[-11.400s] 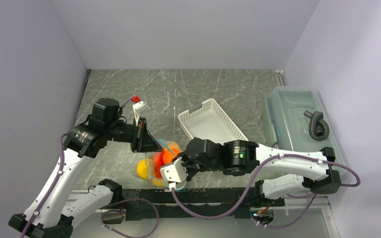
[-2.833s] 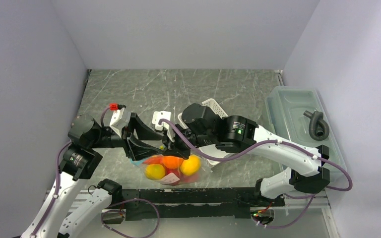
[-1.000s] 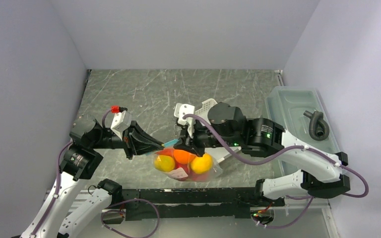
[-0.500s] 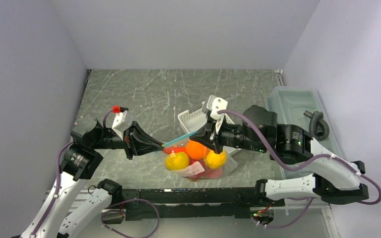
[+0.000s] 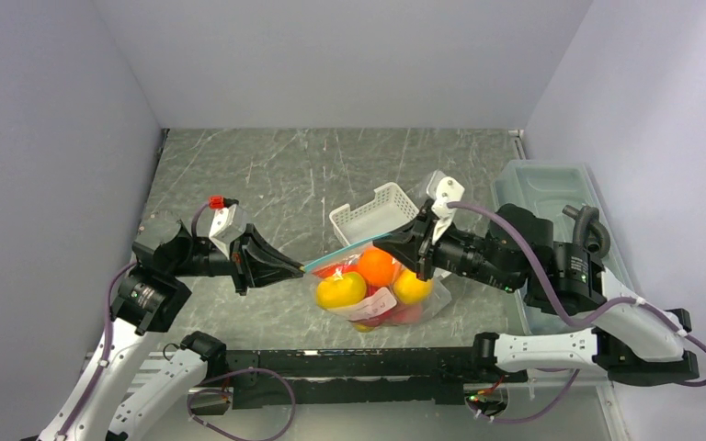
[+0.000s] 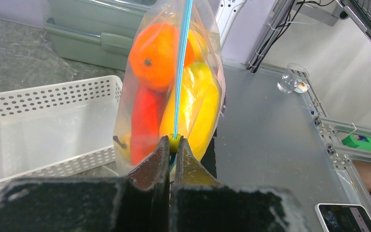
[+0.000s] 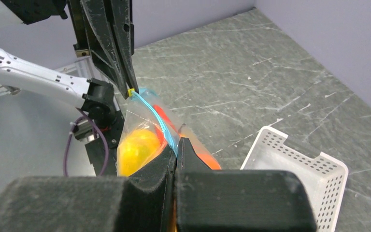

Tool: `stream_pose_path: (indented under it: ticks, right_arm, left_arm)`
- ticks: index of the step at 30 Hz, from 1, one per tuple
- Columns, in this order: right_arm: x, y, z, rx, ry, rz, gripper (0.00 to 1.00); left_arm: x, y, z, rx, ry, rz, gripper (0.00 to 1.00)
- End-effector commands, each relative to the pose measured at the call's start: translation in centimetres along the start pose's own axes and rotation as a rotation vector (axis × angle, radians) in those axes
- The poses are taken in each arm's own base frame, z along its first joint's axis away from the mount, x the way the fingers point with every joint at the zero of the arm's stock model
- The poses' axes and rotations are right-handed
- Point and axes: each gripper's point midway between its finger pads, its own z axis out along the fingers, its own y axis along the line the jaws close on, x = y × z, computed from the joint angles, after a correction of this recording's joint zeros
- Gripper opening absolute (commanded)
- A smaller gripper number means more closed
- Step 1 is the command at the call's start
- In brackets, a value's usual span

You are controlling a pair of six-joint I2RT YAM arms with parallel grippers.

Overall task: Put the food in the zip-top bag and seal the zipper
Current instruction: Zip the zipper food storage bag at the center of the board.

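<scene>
Between the clamped left hand (image 5: 301,268) and right hand (image 5: 403,244) stretches the zipper (image 5: 345,255).

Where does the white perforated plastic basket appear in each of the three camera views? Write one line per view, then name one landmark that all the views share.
Top external: the white perforated plastic basket lies just above centre, behind the clear bag.
Left wrist: the basket fills the left side, beside the bag.
Right wrist: the basket sits in the bottom right corner.
Shared landmark: the teal-blue zipper strip along the bag's mouth.
</scene>
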Motion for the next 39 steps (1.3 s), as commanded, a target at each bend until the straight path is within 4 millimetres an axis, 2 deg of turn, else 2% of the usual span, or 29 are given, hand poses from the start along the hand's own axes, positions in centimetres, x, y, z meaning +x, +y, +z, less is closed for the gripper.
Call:
stream_pose_path:
  ticks: [1,20,25,32,35,39]
  right_arm:
    - [-6.9,-2.9,-3.7,0.135,-0.291,0.073,0.00]
    - [-7.0,-6.7,-8.6,0.310,-0.427,0.129,0.00]
    - [-6.8,-6.8,-8.9,0.310,-0.428,0.127,0.00]
    - [-6.6,-6.3,-8.1,0.285,-0.409,0.114,0.00]
    - [-6.6,-6.0,-7.9,0.269,-0.402,0.108,0.00]
    - [-6.4,-5.0,-7.2,0.217,-0.378,0.085,0.00]
  left_arm:
    - [0.2,-0.7,-0.4,0.006,0.017,-0.012,0.00]
    - [1.2,-0.9,-1.0,-0.040,0.043,-0.019,0.00]
    - [1.5,-1.2,-1.3,-0.051,0.043,-0.022,0.00]
    - [1.1,-1.2,-1.2,-0.048,0.036,-0.024,0.00]
    - [0.9,-1.0,-1.2,-0.062,0.033,-0.024,0.08]
    - [0.7,-0.5,-1.2,-0.092,0.026,-0.027,0.33]
